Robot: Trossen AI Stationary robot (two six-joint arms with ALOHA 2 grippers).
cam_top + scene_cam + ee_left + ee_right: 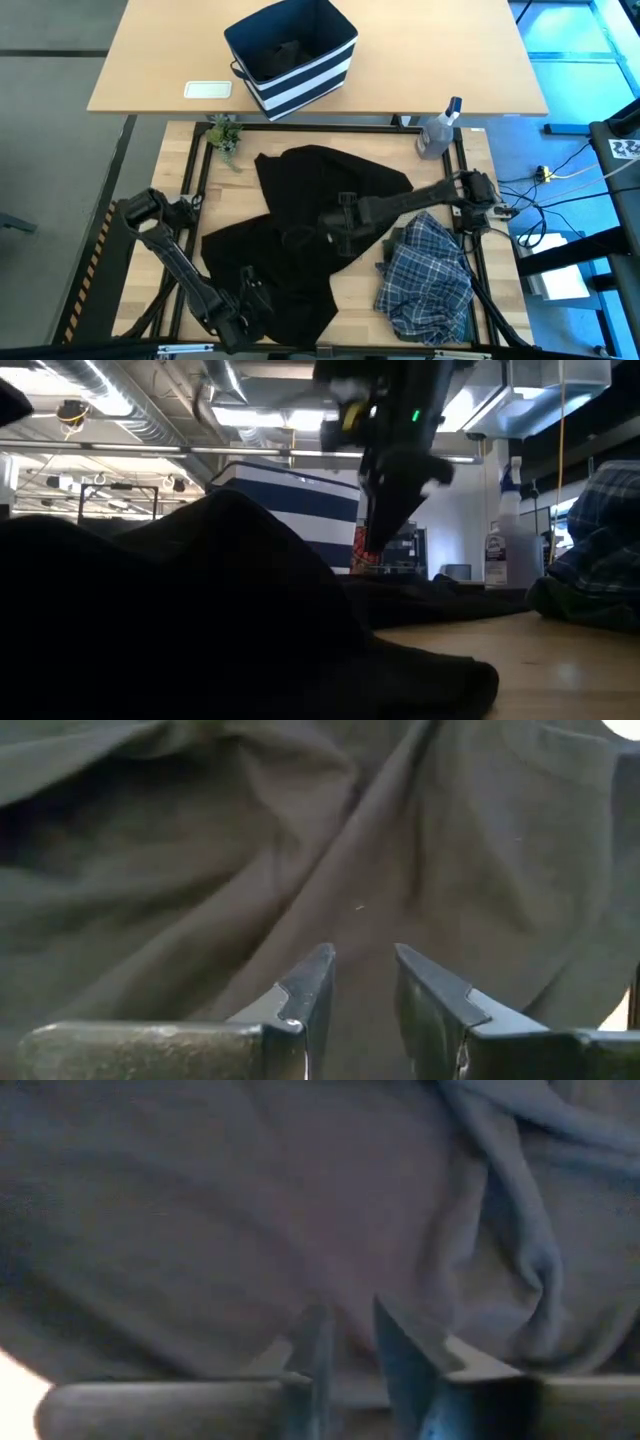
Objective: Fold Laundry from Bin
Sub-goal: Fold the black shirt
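Black garment (pixel 300 230) mid-table, both claws over it

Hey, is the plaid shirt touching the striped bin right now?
Apart. The high view shows the plaid shirt lying at the table's near right side, while the bin stands on the separate far table, bare wood between them.

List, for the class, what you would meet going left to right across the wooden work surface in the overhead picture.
Small green plant sprig → left gripper over the dark cloth → dark garment → right gripper also over it → blue-and-white plaid shirt → clear spray bottle.
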